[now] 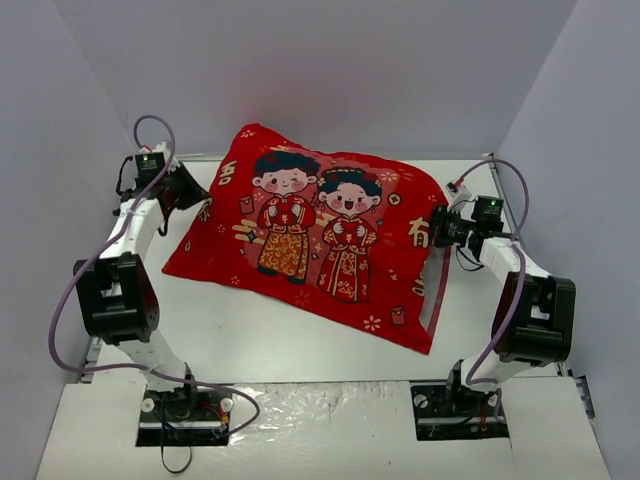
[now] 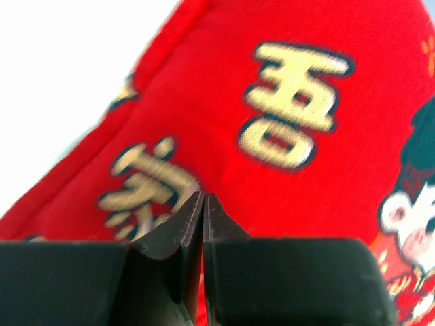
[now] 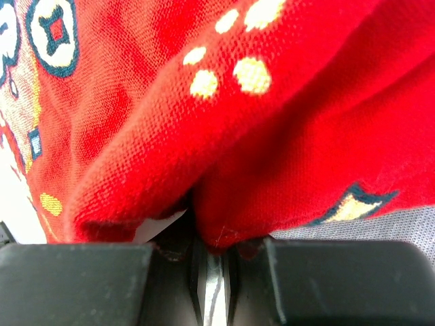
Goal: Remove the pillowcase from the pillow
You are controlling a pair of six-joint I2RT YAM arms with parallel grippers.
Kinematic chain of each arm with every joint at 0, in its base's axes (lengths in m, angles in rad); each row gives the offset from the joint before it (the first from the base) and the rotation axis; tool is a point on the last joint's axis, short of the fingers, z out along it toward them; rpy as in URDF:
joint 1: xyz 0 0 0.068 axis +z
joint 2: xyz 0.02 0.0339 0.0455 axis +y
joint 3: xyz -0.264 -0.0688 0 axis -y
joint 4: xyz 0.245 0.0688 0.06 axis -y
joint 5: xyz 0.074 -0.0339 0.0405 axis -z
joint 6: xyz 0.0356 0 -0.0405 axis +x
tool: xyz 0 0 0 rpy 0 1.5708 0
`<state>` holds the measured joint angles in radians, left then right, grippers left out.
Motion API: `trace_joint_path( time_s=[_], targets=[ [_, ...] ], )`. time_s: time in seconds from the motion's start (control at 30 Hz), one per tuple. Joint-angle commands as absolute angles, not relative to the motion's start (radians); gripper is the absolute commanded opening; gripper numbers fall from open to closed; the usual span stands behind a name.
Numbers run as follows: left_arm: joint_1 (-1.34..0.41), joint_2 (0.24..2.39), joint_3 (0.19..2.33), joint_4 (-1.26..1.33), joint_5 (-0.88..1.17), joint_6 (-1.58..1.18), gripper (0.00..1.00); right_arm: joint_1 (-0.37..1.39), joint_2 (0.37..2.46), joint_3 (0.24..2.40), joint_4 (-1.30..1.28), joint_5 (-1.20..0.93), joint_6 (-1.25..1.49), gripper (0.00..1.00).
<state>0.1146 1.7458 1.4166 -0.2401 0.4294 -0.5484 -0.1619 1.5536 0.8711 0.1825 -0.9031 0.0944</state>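
Note:
The red pillowcase [image 1: 320, 230], printed with two cartoon children and gold characters, lies across the middle of the table, plump and filled. The white pillow is hidden inside it. My left gripper [image 1: 195, 195] is at the case's left edge. In the left wrist view its jaws [image 2: 204, 197] are closed tip to tip against the red fabric [image 2: 224, 102], with nothing seen between them. My right gripper [image 1: 440, 228] is at the case's right edge. In the right wrist view [image 3: 214, 248] it is shut on a bunched fold of the red fabric [image 3: 272, 136].
The white table [image 1: 250, 330] is bounded by grey walls at the left, back and right. A loose red strip of the case [image 1: 438, 290] hangs down at its right end. The arm bases stand on a glossy sheet [image 1: 320, 410] at the near edge.

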Motion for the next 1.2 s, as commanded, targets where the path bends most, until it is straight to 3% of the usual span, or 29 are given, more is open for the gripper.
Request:
trace_joint_path(
  time_s=[0.0, 0.23, 0.27, 0.37, 0.5, 0.63, 0.8, 0.9, 0.93, 1.03, 1.07, 1.17],
  targets=[
    [0.153, 1.606, 1.335, -0.196, 0.391, -0.538, 0.02, -0.213, 1.565, 0.937, 0.155, -0.907, 0.035, 0.0],
    [0.232, 1.506, 1.151, -0.086, 0.454, -0.587, 0.04, -0.267, 1.562, 0.979, 0.083, -0.937, -0.046, 0.0],
    [0.232, 1.517, 1.17, -0.071, 0.475, -0.597, 0.29, -0.267, 1.56, 0.974, 0.074, -0.94, -0.051, 0.0],
    [0.201, 1.594, 1.235, -0.037, 0.571, -0.629, 0.66, -0.256, 1.559, 0.954, 0.069, -0.94, -0.06, 0.0],
    [0.134, 1.73, 1.421, -0.097, 0.61, -0.608, 0.84, -0.256, 1.568, 0.937, 0.064, -0.922, -0.084, 0.0],
    [0.068, 1.867, 1.572, -0.164, 0.618, -0.591, 0.86, -0.259, 1.578, 0.936, 0.052, -0.917, -0.098, 0.0],
    [0.051, 2.009, 1.651, -0.137, 0.635, -0.635, 0.85, -0.262, 1.582, 0.943, 0.04, -0.916, -0.103, 0.0],
    [0.055, 2.048, 1.643, -0.075, 0.678, -0.678, 0.74, -0.265, 1.578, 0.94, 0.029, -0.914, -0.11, 0.0],
    [0.054, 2.054, 1.64, -0.063, 0.692, -0.687, 0.59, -0.267, 1.578, 0.94, 0.026, -0.913, -0.112, 0.0],
    [0.054, 2.048, 1.606, -0.017, 0.722, -0.727, 0.33, -0.273, 1.578, 0.939, 0.021, -0.911, -0.114, 0.0],
    [0.061, 2.028, 1.565, 0.023, 0.723, -0.735, 0.15, -0.273, 1.58, 0.94, 0.02, -0.91, -0.114, 0.0],
    [0.087, 1.938, 1.426, 0.09, 0.686, -0.756, 0.04, -0.273, 1.577, 0.953, 0.011, -0.904, -0.118, 0.0]
  ],
)
